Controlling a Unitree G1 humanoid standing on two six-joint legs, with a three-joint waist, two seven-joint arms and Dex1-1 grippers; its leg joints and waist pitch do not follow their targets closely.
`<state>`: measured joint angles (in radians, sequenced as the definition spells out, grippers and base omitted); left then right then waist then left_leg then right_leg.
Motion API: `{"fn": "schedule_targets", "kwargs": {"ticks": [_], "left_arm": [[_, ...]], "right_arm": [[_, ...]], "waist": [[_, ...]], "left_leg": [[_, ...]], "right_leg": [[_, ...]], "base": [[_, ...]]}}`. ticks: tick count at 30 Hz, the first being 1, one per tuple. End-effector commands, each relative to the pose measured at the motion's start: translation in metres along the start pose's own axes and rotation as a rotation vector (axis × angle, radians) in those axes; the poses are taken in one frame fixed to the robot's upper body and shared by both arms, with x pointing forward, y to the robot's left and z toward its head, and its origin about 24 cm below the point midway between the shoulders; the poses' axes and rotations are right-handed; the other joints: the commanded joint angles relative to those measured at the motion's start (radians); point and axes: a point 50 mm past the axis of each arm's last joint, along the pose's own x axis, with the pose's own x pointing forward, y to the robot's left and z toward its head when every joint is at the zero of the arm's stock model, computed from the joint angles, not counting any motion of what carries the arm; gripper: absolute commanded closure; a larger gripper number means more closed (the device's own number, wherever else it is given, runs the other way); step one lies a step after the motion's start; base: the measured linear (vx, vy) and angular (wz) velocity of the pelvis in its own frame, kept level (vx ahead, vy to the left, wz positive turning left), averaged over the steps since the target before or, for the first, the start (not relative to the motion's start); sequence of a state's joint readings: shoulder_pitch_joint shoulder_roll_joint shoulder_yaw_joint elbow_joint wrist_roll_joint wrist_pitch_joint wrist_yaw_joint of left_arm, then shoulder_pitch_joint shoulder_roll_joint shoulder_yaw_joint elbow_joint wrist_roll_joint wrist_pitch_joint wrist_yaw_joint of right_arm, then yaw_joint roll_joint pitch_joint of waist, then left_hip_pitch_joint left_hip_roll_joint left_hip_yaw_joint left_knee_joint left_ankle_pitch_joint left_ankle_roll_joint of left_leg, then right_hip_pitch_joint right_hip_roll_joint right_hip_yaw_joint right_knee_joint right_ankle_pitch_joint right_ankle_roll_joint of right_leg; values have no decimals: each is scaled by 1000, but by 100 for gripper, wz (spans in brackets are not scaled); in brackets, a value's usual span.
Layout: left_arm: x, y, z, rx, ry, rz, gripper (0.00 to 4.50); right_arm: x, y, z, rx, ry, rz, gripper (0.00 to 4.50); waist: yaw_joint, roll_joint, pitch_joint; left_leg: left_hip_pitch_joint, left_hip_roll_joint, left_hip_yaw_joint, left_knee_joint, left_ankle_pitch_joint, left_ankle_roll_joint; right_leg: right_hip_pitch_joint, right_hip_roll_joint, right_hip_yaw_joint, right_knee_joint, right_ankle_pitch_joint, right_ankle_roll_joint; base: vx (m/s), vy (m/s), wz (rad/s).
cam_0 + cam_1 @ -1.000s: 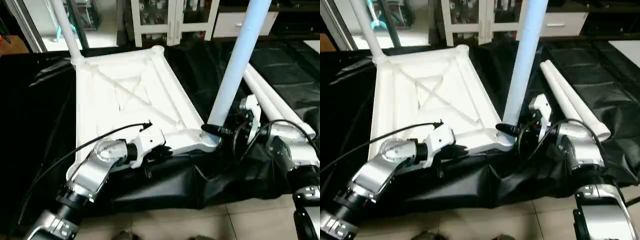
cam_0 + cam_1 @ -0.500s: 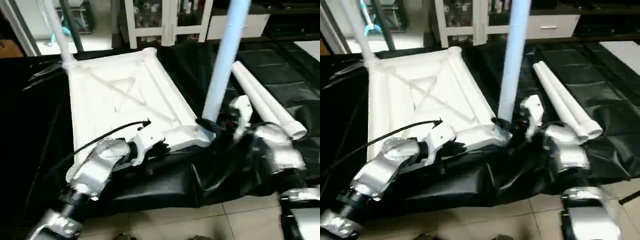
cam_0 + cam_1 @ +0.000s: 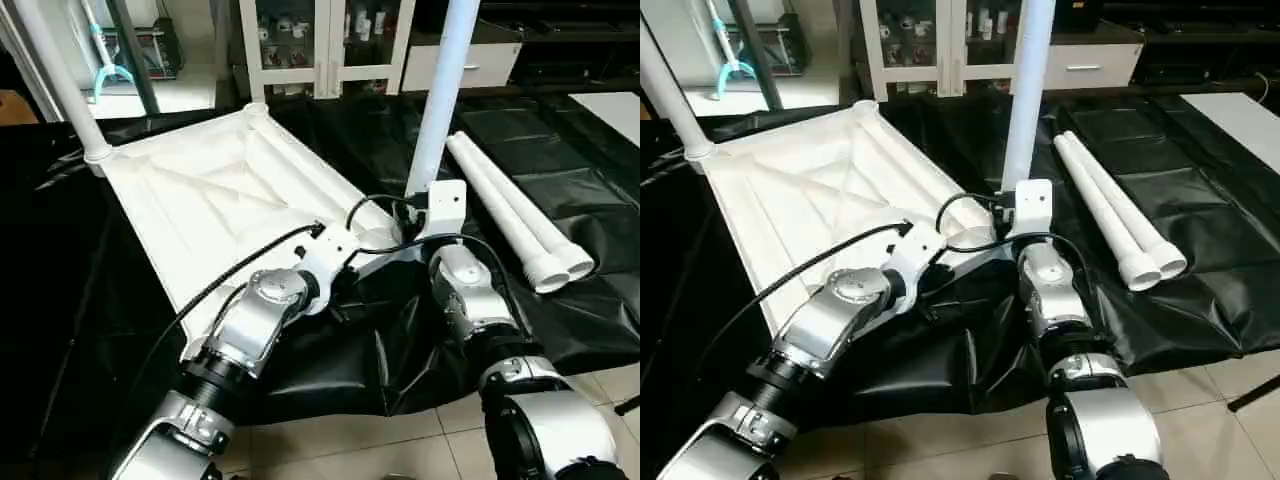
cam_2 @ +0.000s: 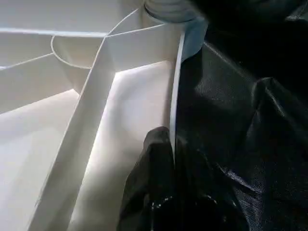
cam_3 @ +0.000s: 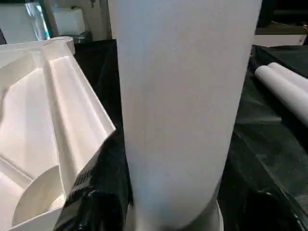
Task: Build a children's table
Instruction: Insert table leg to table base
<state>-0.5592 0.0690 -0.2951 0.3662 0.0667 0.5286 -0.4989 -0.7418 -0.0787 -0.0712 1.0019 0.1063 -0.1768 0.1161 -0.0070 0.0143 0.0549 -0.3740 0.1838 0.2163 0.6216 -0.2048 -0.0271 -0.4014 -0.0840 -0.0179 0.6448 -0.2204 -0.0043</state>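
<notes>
The white tabletop (image 3: 200, 190) lies upside down on a black sheet, its X ribs facing up. One white leg (image 3: 55, 75) stands in the far left corner socket. A second leg (image 3: 440, 100) stands upright in the near right corner socket. My right gripper (image 3: 415, 222) is shut on this leg just above the socket, with a black finger (image 5: 91, 202) on either side of it. My left gripper (image 4: 171, 144) is shut on the tabletop's thin near rim, close to that same corner. Two loose legs (image 3: 505, 210) lie side by side on the sheet to the right.
The black sheet (image 3: 560, 180) bunches into folds below the near rim. Tiled floor (image 3: 330, 450) runs along the front. A white glass-door cabinet (image 3: 320, 40) and a dark pole (image 3: 130, 50) stand behind. A black cable (image 3: 210, 290) loops over my left forearm.
The tabletop has turned on the sheet. Both grippers have moved: the left is on the near rim, the right on the upright leg.
</notes>
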Motion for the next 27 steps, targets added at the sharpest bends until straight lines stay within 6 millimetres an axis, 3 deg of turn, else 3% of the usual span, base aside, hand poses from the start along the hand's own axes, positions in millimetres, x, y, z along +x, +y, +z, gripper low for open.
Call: {"fn": "schedule_targets", "kwargs": {"ticks": [1,3,6,8,13,15,18,19,22,23,27], "left_arm": [[-8,22,3,13,-25,141,450],[-12,22,-1,36,-34,100,450],[-18,21,-9,53,-34,41,450],[-23,21,-14,59,-29,-2,450],[-44,12,-25,146,-49,-232,450],[-50,8,-29,168,-48,-300,450],[-56,5,-33,195,-27,-359,450],[-56,3,-33,204,-26,-377,450],[-55,1,-35,206,-24,-388,450],[-54,-1,-35,210,-25,-391,450],[-54,-2,-33,210,-34,-396,450]], "right_arm": [[-12,30,-42,56,152,108,259],[-12,29,-35,60,92,157,259],[-12,18,-20,44,5,207,189],[-14,7,-11,33,-46,247,180],[-29,-24,13,0,-99,506,135],[-37,-34,17,-32,-79,596,112],[-50,-54,25,-106,-35,708,97],[-54,-62,28,-122,-11,734,89],[-59,-68,31,-100,21,794,89],[-61,-72,32,-97,34,812,89],[-62,-76,34,-90,39,832,106]], "waist": [[-6,-12,-60],[-7,-10,-63],[-9,-6,-71],[-12,-4,-73],[-5,1,-73],[-3,-1,-68],[8,5,-70],[10,-11,-62],[14,-9,-59],[14,-17,-58],[14,-17,-58]], "left_leg": [[8,34,-27,-71,-186,59],[5,35,-28,-70,-168,69],[3,39,-27,-65,-98,98],[-6,39,-27,-60,-46,143],[-4,44,-28,-54,-2,188],[-3,46,-28,-54,7,193],[4,51,-30,-52,35,201],[2,49,-26,-54,33,204],[1,49,-27,-56,18,196],[0,50,-26,-56,8,190],[-1,49,-27,-55,11,183]], "right_leg": [[35,-40,25,-95,-121,-230],[40,-42,25,-90,-83,-239],[44,-42,24,-76,36,-268],[51,-42,22,-67,145,-296],[52,-40,21,-58,234,-328],[50,-37,18,-56,238,-338],[47,-38,14,-53,255,-342],[44,-37,15,-56,233,-340],[45,-41,15,-60,177,-335],[46,-42,16,-62,154,-330],[45,-44,16,-62,128,-322]], "base": [[0,0,0],[0,0,0],[0,0,0],[0,0,0],[0,0,0],[0,0,0],[0,0,0],[0,0,0],[0,0,0],[0,0,0],[0,0,0]]}}
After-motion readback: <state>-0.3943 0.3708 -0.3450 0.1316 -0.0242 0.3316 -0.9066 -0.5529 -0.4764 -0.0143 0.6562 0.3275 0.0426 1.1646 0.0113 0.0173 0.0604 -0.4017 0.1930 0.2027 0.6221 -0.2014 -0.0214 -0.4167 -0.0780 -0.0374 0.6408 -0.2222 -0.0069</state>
